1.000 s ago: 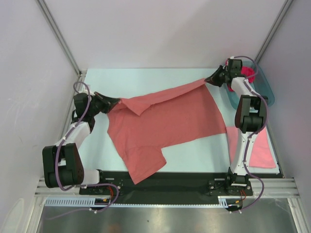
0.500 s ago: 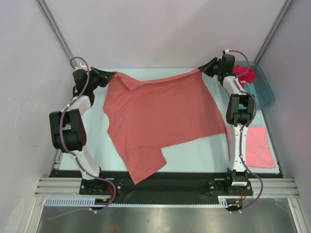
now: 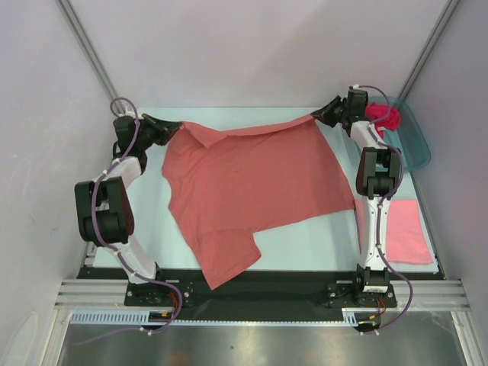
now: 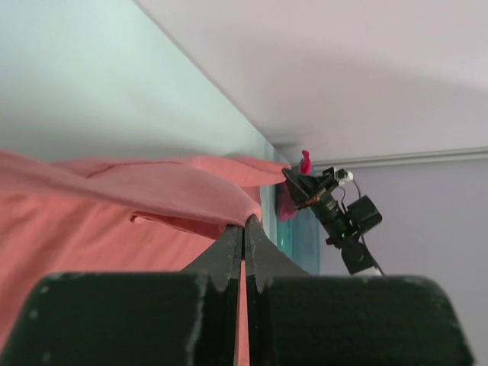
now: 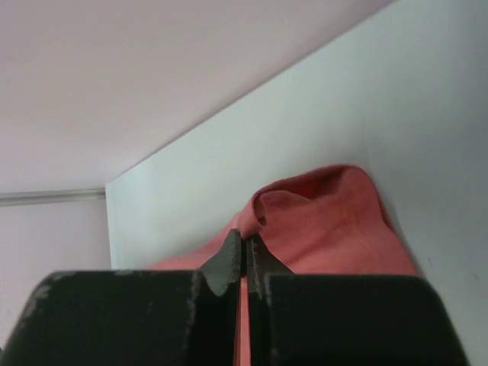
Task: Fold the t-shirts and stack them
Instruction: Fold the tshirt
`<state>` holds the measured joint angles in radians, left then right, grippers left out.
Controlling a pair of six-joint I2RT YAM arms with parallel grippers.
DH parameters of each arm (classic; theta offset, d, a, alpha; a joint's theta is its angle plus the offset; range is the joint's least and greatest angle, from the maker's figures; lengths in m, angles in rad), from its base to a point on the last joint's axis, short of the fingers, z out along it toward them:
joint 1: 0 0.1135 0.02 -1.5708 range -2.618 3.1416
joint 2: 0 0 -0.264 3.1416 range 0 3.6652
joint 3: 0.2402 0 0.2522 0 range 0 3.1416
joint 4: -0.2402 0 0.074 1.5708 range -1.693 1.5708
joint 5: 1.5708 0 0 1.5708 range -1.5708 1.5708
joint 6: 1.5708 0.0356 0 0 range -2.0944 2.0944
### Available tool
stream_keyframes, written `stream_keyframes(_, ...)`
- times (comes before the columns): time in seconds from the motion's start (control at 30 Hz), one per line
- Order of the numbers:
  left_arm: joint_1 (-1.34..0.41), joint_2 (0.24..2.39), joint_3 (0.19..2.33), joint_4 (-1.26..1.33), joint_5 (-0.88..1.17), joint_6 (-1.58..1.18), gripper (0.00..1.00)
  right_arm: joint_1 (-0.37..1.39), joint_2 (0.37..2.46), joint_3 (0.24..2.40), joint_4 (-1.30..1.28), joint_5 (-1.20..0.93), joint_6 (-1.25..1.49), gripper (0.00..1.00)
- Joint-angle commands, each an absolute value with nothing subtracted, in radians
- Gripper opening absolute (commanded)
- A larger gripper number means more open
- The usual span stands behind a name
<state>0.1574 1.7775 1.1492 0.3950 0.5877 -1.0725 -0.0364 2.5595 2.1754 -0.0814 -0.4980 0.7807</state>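
Note:
A salmon-coral t-shirt (image 3: 252,183) lies spread across the table, its far edge stretched between both grippers. My left gripper (image 3: 177,128) is shut on the shirt's far left corner, the cloth (image 4: 152,191) pinched at its tips (image 4: 244,223). Over at the far right corner my right gripper (image 3: 319,117) is shut on the bunched cloth (image 5: 328,221), the pinch showing at the tips (image 5: 245,238). A lighter pink t-shirt (image 3: 408,232) lies folded flat at the right front. A bright magenta t-shirt (image 3: 383,116) is heaped in the teal tub (image 3: 415,141).
The teal tub stands at the table's far right corner, close behind the right arm's wrist. Slanted metal frame posts (image 3: 91,57) rise at the back left and back right. The shirt's near sleeve (image 3: 225,263) hangs over the table's front edge onto the black base plate.
Both grippers have carried the shirt's far edge toward the back of the table, pulling it taut and spreading the cloth wider. The left arm swung back.

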Motion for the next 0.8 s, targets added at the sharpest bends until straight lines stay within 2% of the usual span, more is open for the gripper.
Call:
stream_keyframes(0.0,0.178,1.658,1.062,0.39,0.653,-1.072,0.0,-0.058,2.425,2.145,-0.182,-0.505,0.71,0.02)
stream_keyframes(0.23,0.176,1.517,0.881,0.373,0.683,-1.06,0.0,-0.084,2.341,1.999,-0.218,-0.518,0.654,0.02)
stream_keyframes(0.4,0.172,1.493,0.839,0.359,0.704,-1.045,0.0,-0.087,2.281,1.864,-0.198,-0.508,0.643,0.02)
stream_keyframes(0.77,0.169,1.493,0.793,0.344,0.699,-1.011,0.0,-0.089,2.252,1.798,-0.256,-0.482,0.591,0.02)
